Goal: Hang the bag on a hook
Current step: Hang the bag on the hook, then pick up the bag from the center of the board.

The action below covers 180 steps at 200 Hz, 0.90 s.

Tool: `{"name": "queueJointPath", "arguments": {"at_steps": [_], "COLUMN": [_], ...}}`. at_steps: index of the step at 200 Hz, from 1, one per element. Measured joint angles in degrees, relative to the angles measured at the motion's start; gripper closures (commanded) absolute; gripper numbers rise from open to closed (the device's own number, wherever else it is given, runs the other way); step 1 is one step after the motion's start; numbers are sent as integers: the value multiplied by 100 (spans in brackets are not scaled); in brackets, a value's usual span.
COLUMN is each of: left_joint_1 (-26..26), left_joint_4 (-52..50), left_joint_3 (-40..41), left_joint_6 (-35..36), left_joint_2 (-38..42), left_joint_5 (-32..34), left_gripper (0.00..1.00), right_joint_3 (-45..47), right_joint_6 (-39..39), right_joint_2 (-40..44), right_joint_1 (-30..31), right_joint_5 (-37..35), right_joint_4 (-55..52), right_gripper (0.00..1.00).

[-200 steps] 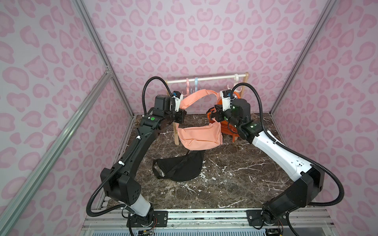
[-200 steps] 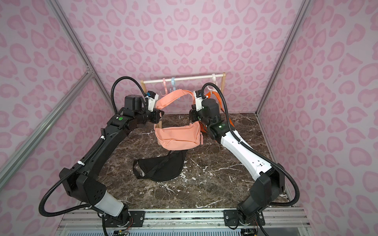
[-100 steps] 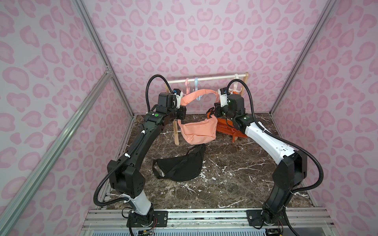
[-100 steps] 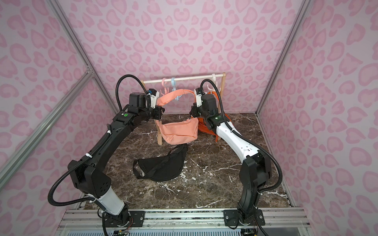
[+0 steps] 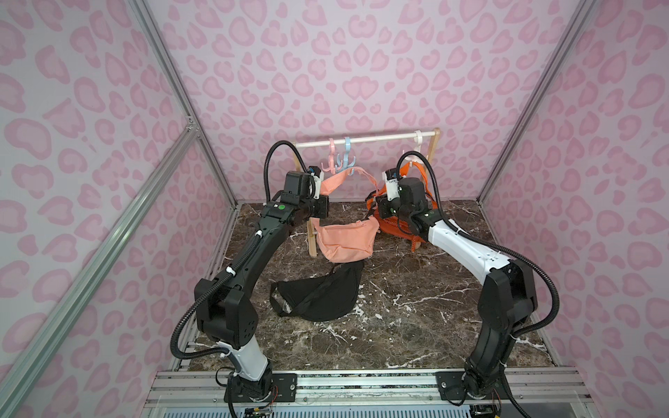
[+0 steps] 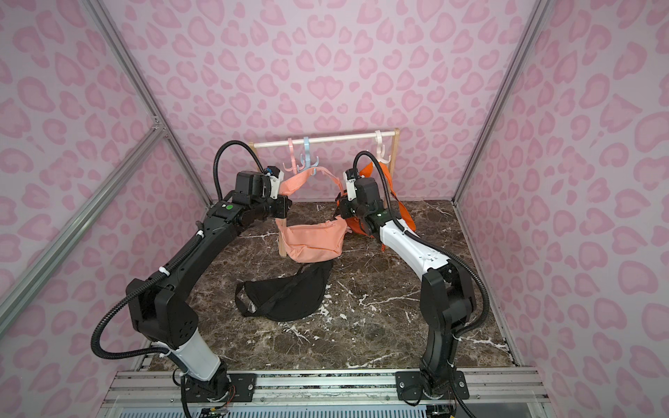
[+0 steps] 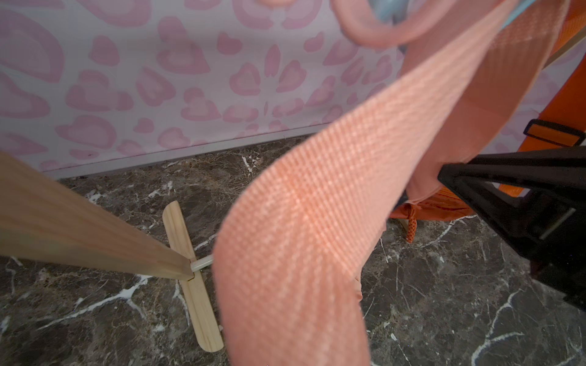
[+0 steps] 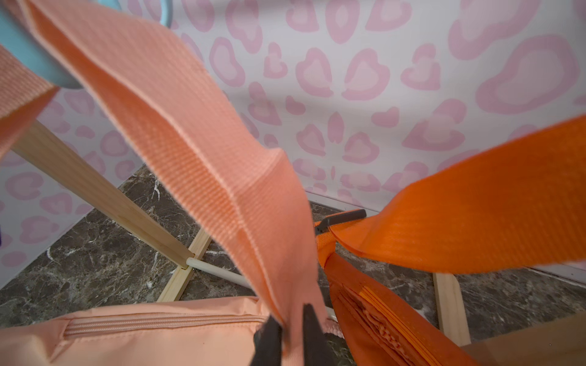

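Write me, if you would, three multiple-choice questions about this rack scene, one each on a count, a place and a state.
1. How many hooks hang on the rail? A) two; B) three; C) five.
2. Where is the black bag? A) lying on the marble table; B) hung from the rail; C) hanging off the table's edge.
3. How is the peach bag's strap? A) flat on the table; B) draped over the blue hook; C) knotted round the rail.

Answers:
1. B: a pink hook, the blue hook and a white hook share the rail.
2. A: it sprawls on the marble.
3. B: the strap peaks at the blue hook, with the peach bag hanging below.
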<state>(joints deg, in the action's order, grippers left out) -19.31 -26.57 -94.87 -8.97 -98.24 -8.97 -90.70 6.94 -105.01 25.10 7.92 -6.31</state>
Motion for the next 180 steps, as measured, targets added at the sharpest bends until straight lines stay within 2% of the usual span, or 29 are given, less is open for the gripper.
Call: {"name": "queueJointPath", "arguments": {"at_steps": [7,21,50,60,73,101,129,145,180], "left_joint_1": [0,0,2,4,13,46,282,614,1257], "left_joint_4": [94,212,577,723,881,1130,1388,1604,1869], "left_joint_3": [144,516,1174,1342,1547,2052,2643,3075,3842], "left_joint_6": [-2,-85,-103,-98,-109,-199,-457,-739,-1274], "left_joint_2": [44,247,848,1034,1246,1722,2391,2905,3906], "left_joint_5": [11,42,173,199,293,413,632,739,852], "left_gripper": [41,31,24,10,0,2,2,3,3], "right_joint_3": [63,236,903,1233,1668,2409,2684,2524,1572], "right_joint_6": [2,46,243,280,291,267,269,184,-472], "right_joint_2": [61,278,1032,1314,1639,2006,1764,1370,216], "right_joint_1": [-2,-4,79,219,531,1473,2190,2448,2935], "right_joint_5": [7,70,94,57,-66,-186,-96,2,-92], "right_joint_4": [-2,-9,-46,-98,-236,-619,-756,-881,-1399], "right_gripper": [42,35,30,29,29,31,32,32,32]}}
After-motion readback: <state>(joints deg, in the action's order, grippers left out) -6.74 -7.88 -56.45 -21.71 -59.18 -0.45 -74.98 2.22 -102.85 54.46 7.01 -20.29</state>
